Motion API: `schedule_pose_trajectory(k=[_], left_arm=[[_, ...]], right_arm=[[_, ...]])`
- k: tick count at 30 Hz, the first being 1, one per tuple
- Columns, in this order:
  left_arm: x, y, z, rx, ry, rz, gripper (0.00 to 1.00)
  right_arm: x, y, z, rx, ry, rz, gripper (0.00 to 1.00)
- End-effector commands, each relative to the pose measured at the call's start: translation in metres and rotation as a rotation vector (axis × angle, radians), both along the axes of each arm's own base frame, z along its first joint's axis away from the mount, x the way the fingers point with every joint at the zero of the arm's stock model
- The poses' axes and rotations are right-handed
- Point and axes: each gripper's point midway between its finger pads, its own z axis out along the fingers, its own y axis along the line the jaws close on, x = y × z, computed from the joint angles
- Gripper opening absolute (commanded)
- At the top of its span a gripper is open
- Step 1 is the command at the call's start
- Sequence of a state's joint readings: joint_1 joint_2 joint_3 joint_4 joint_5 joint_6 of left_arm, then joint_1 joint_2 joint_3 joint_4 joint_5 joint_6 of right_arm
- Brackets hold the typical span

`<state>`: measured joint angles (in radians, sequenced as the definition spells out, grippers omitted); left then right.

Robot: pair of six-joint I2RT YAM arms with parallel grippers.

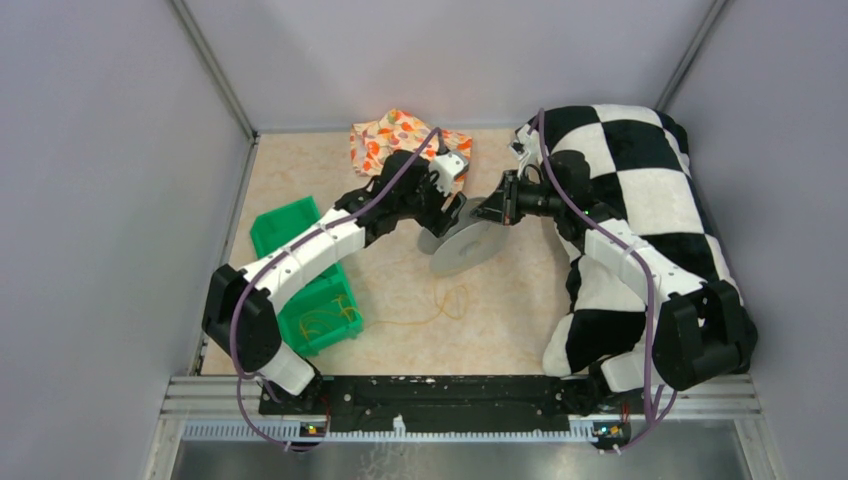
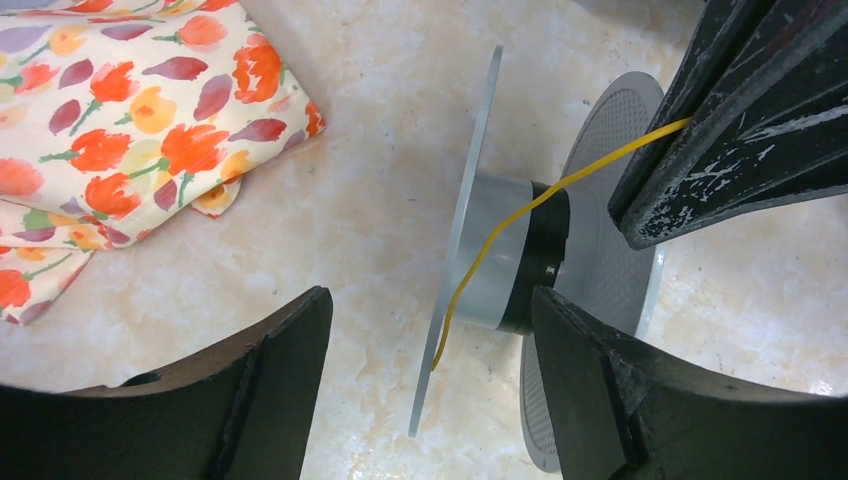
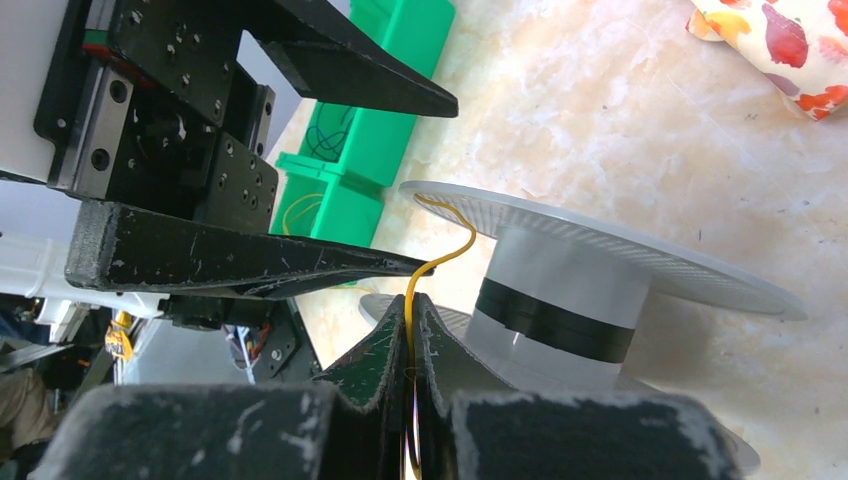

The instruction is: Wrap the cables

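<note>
**Yellow wires: one on the spool, the rest loose**

One thin yellow wire [image 2: 520, 210] runs in a slack curve from the pinched fingertips of the right gripper [image 3: 412, 315], across the core of the grey spool [image 2: 490, 255], to its flange rim. A second strand [image 1: 440, 300] lies in loose loops on the table [image 1: 500, 325]. Further wires [image 1: 322, 322] curl inside the green bin [image 1: 285, 220].
</note>
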<state>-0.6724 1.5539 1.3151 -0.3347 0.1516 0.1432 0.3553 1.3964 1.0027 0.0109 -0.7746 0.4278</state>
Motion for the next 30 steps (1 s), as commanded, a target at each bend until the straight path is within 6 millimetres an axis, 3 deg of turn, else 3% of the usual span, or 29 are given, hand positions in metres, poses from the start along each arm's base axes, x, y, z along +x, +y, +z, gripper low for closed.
schedule_pose_trajectory(k=[1,4,13,17,30], left_arm=[[0.01,0.004,0.02,0.012,-0.053,0.001,0.79],[0.008,0.003,0.022,0.004,-0.038,-0.041,0.79],[-0.001,0.002,0.004,0.04,0.061,-0.114,0.79],[0.004,0.003,-0.003,0.059,0.075,-0.102,0.78],[0.009,-0.003,-0.003,0.021,0.071,-0.113,0.57]], right_arm=[[0.005,0.006,0.024,0.029,-0.065,0.014,0.0],[0.006,0.008,0.018,0.022,-0.052,0.014,0.0],[0.009,0.012,0.018,0.03,-0.052,0.026,0.0],[0.011,0.014,0.018,0.032,-0.05,0.033,0.0],[0.012,0.015,0.017,0.029,-0.047,0.035,0.0]])
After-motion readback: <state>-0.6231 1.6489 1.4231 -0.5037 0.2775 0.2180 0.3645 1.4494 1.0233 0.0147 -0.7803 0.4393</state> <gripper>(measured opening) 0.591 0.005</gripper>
